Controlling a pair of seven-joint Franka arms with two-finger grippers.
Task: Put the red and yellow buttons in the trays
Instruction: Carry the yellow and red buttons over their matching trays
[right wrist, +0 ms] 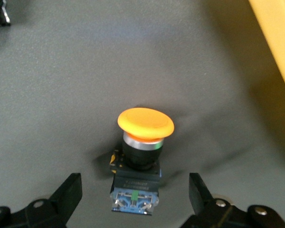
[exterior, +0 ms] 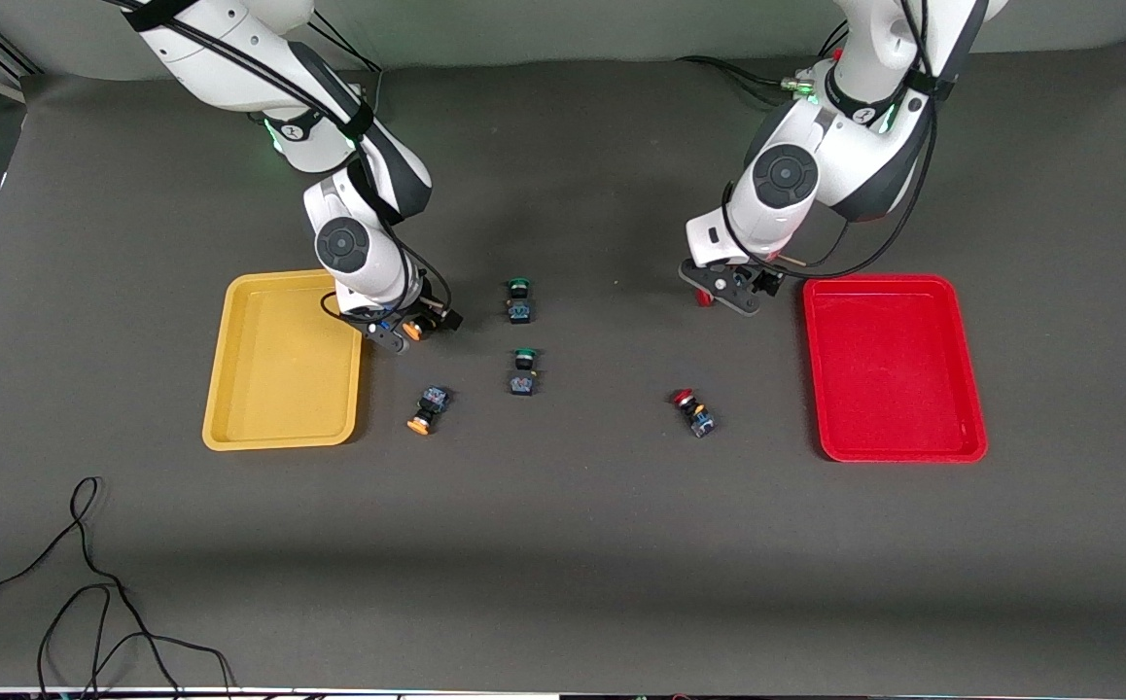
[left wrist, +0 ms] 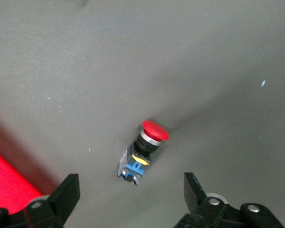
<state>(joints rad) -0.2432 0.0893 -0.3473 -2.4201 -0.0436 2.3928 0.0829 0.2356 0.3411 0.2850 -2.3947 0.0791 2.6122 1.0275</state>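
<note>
The table (exterior: pixel 563 544) carries everything, w/ the red tray (exterior: pixel 894 365) at the left arm's end and the yellow tray (exterior: pixel 281 360) at the right arm's end, both bare inside.

Left hand (exterior: pixel 733 292) is raised just beside the red tray, released, jaws wide, nothing held; a red-cap button (left wrist: pixel 142 154) lies on its side under it. Right hand (exterior: pixel 398 331) sits at the yellow tray's edge, also released and wide, straddling an orange-cap button (right wrist: pixel 140 152) w/o touching it.

One more red button (exterior: pixel 692 410) and one more yellow button (exterior: pixel 427 408) lie nearer the front camera. Two green buttons (exterior: pixel 521 335) btwn them aren't yours.

Handling, my guess: buttons are light, rigid, hard plastic. The domed cap looks slick and round, so you'd likely lose it there. Pinch the squarish dark body below the cap, flat faces to your pads. They'll probly roll if nudged.
</note>
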